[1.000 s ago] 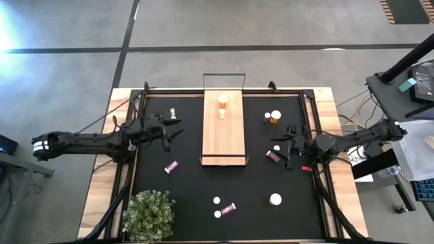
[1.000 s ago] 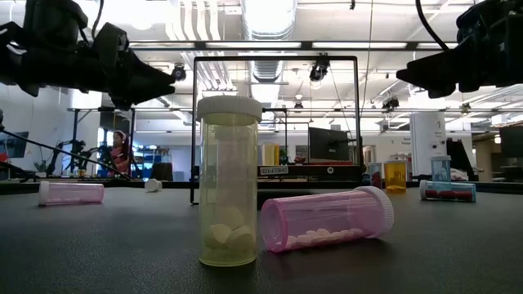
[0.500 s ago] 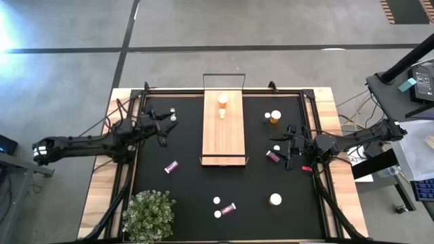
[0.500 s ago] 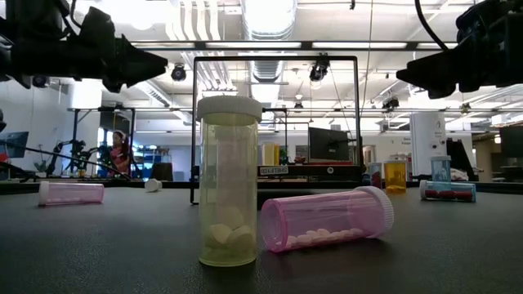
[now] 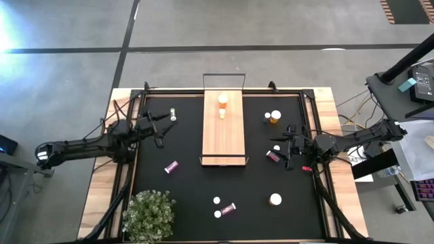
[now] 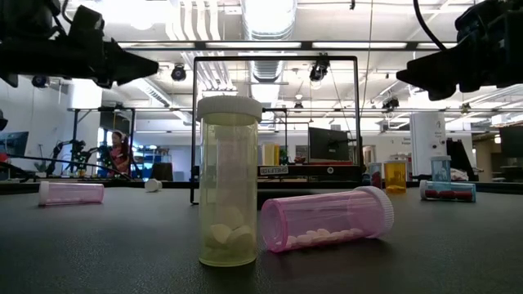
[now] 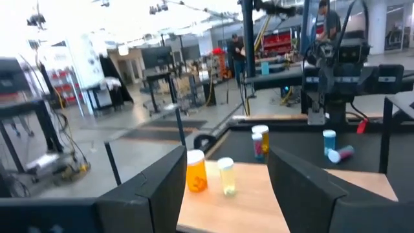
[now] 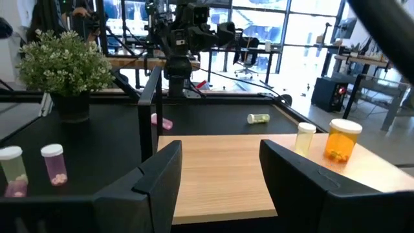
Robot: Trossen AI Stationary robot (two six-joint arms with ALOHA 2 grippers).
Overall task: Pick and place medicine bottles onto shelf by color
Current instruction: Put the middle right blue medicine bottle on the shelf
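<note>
Amber bottle (image 5: 222, 100) and pale bottle (image 5: 222, 113) stand on shelf (image 5: 223, 135).
Left gripper (image 5: 163, 129), parted and empty, has drawn back from it; right gripper (image 5: 287, 147) likewise parted, unmoved.

Looks like a robotics lab or workshop: exposed ceiling ducts (image 6: 270, 20) running overhead, monitors (image 6: 331, 145) glowing on benches, other rigs standing around, a person (image 6: 121, 152) working far back.

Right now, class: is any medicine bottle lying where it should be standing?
Yes. A pink bottle lies on its side beside an upright pale bottle; another pink bottle lies tipped left of the shelf.
</note>
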